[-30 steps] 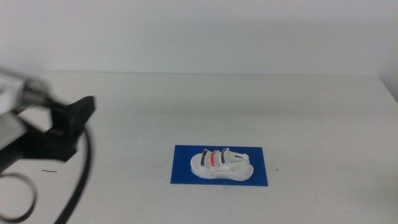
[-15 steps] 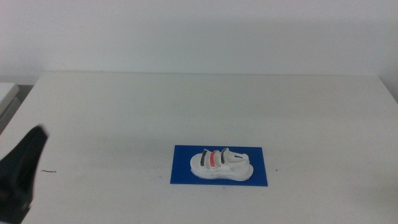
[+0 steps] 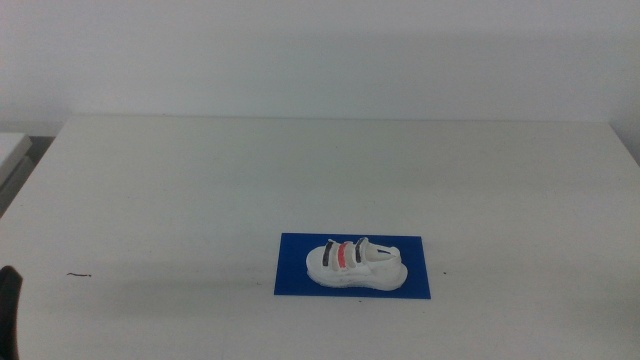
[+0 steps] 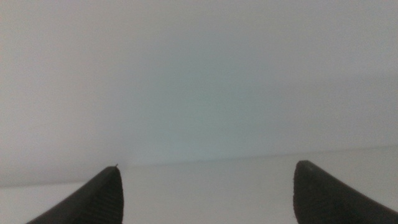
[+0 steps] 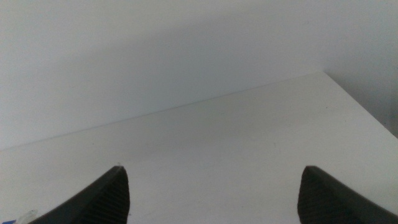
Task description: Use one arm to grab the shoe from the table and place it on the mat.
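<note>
The small white shoe (image 3: 356, 264) with dark, red and white straps lies on its sole on the blue mat (image 3: 418, 282), near the front middle of the white table (image 3: 300, 170). Only a dark sliver of the left arm (image 3: 8, 305) shows at the bottom left edge of the middle view, far from the shoe. My left gripper (image 4: 205, 186) is open and empty, with only table and wall in its wrist view. My right gripper (image 5: 211, 190) is open and empty, out of the middle view, over bare table.
A small dark mark (image 3: 78, 275) lies on the table at the front left. The table's right far corner (image 5: 323, 73) shows in the right wrist view. A pale object (image 3: 10, 150) sits beyond the table's left edge.
The left arm has drawn back out to the bottom left, from reaching over the table's left side to a sliver at the edge. The shoe and mat have not moved.
</note>
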`<action>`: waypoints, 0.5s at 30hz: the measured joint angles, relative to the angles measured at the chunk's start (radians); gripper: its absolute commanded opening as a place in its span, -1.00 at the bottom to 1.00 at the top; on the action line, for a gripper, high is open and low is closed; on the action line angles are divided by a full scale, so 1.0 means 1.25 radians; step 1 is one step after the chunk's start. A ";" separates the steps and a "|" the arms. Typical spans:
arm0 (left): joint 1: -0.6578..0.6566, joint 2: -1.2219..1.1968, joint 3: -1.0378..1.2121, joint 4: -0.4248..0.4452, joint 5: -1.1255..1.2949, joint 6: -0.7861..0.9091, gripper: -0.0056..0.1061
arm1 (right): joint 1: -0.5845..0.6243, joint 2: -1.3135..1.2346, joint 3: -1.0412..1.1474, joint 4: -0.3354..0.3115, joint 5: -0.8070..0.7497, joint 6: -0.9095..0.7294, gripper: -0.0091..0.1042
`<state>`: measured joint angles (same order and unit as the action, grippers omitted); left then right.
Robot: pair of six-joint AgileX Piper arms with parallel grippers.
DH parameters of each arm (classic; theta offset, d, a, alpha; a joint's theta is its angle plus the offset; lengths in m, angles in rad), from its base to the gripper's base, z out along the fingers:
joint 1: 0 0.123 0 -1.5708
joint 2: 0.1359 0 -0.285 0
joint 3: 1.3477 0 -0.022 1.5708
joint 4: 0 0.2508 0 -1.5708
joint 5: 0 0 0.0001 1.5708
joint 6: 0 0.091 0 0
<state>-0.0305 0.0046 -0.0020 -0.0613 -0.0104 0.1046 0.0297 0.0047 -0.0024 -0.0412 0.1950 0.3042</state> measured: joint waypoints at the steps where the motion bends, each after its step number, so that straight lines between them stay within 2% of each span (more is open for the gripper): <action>1: 0.011 0.000 0.002 0.000 0.008 0.000 0.78 | 0.000 0.000 0.000 0.000 0.000 0.000 0.56; 15: 0.033 -0.001 0.002 -0.017 0.108 0.001 0.78 | 0.000 0.000 0.000 0.000 0.000 0.000 0.56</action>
<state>0.0102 0.0031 0.0005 -0.0820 0.1246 0.1063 0.0297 0.0047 -0.0024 -0.0412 0.1950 0.3042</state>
